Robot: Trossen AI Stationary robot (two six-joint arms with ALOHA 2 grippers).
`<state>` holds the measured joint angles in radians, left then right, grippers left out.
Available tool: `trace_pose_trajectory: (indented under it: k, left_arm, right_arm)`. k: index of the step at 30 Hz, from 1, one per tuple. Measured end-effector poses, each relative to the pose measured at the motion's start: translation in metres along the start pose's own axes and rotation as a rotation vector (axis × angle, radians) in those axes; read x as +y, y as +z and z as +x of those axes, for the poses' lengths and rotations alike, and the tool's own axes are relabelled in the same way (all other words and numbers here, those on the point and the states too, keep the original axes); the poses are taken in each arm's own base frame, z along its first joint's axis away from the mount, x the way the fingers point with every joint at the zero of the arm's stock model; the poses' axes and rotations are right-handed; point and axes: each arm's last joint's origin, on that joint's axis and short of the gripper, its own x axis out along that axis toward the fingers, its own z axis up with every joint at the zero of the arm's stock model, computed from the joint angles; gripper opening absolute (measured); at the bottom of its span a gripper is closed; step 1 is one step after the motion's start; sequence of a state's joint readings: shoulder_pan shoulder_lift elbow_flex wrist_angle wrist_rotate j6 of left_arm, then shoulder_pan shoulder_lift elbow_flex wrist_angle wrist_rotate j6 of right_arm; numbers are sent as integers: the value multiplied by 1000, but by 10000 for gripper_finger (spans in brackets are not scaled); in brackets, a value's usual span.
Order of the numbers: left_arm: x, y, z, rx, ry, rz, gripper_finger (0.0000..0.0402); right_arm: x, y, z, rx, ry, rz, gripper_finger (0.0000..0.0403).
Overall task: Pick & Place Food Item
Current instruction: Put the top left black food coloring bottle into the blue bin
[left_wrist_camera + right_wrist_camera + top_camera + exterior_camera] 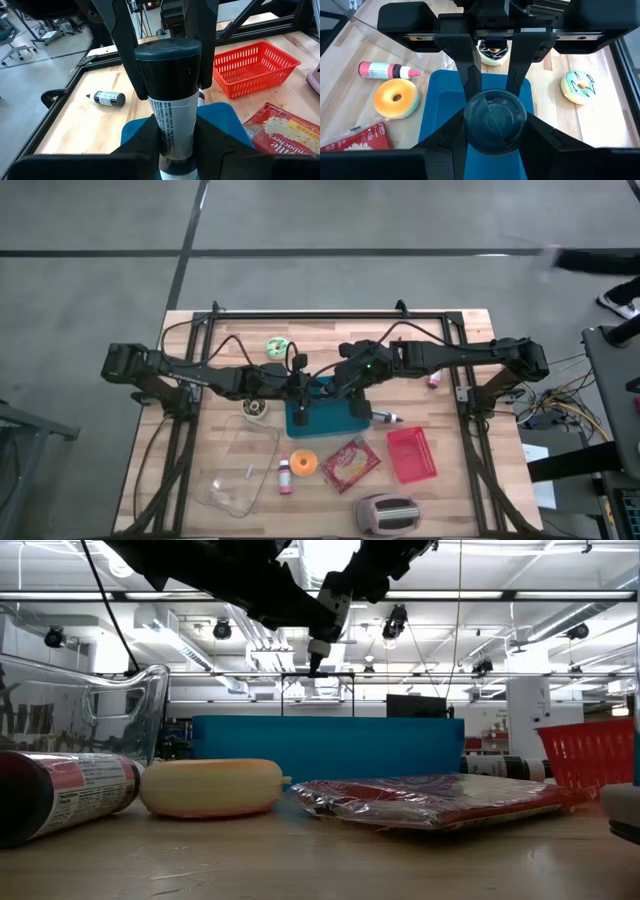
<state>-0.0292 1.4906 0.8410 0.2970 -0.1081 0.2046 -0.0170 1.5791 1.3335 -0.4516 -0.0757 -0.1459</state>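
Note:
A dark bottle with a white printed label [170, 100] hangs in the air over the blue tray [335, 420], about the middle of the table. Both grippers are shut on it. My left gripper [177, 140] has the end near the white cap, and my right gripper [495, 137] has the dark round end [495, 122]. In the high view the two grippers meet above the tray, the left gripper [300, 392] coming from the left and the right gripper [332, 386] from the right. My left gripper pinches the labelled body [172, 132] of the bottle just above its white cap, one finger on each side. The bottle stands steeply across the fingers, white cap down and dark end up, clear of the tray. My right gripper pinches the sides of the bottle's dark end [167, 60] between its two fingers [125, 55]. It comes slanting down from the table's right, facing the bottle end on. The bottle is lifted clear of the tray.
Near the front lie an orange donut [303, 463], a pink-capped bottle [284, 475], a popcorn bag [350, 463], a red basket [410, 452], a clear glass dish [240, 470] and a toaster [385, 513]. A green donut [277, 347] and a chocolate donut [255, 410] lie left of the tray.

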Motion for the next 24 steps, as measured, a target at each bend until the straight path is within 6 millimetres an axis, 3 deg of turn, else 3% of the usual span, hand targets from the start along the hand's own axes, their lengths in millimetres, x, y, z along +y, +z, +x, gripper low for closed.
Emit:
trace_pose_trajectory:
  k: [24]
  left_arm:
    - [1,1,-14,34,-27,29,90]
  right_arm:
    - [0,1,3,-36,-4,3,125]
